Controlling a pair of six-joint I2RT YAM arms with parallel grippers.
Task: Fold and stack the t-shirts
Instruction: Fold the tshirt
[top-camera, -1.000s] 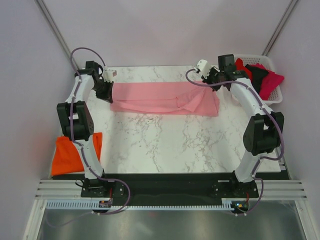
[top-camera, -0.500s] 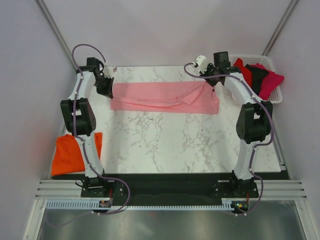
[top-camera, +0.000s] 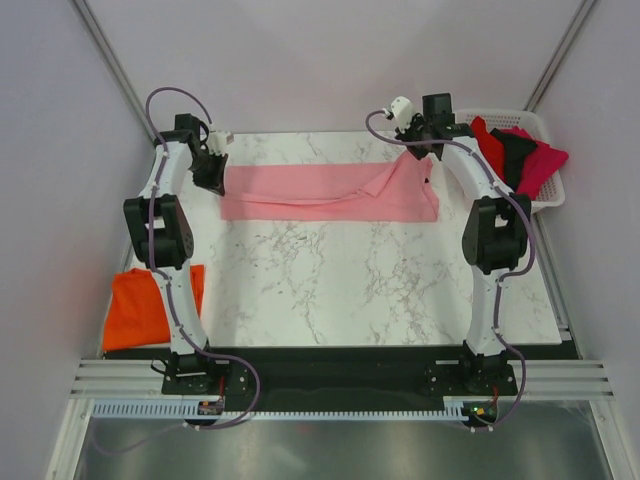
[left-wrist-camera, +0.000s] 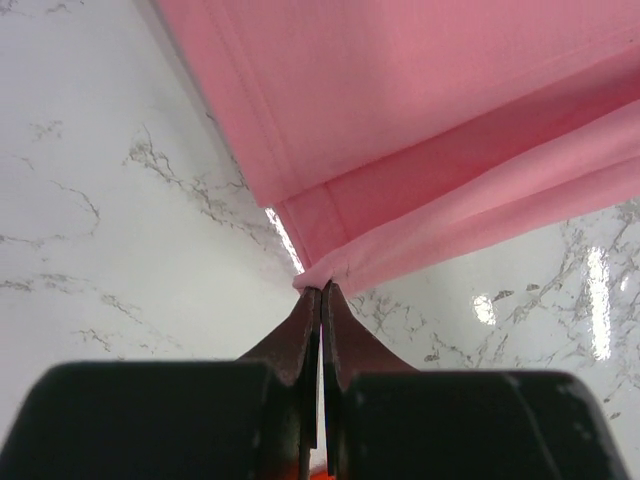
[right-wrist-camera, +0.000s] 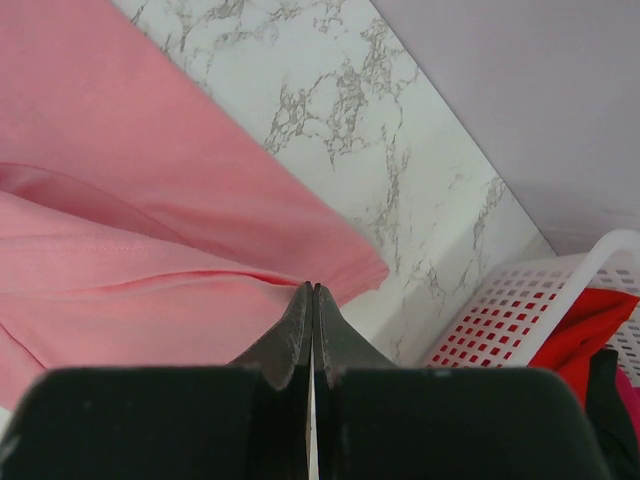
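The pink t-shirt (top-camera: 320, 195) lies stretched to the left of the basket (top-camera: 520, 114), with the left gripper (left-wrist-camera: 320, 290) and the right gripper (right-wrist-camera: 312, 288) each pinched fully closed on one thin edge, so an uneven pull may slip the cloth free.

Bright, even light; table (left-wrist-camera: 597, 300) glare; close foregrounds seemingly soft.
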